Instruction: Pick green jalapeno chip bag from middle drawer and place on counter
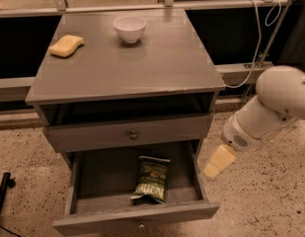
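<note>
**The chip bag lies left of the gripper**

Our gripper hangs outside the right wall of the open drawer; we cannot tell whether it is spread or pressed together. The chip bag lies flat on the drawer floor, long axis running front to back. We judge the reach must cross that wall.

Seemingly a robot test lab: a lone cabinet on speckled floor, loose cable, metal rail, the gripper hanging right of the open drawer.
</note>
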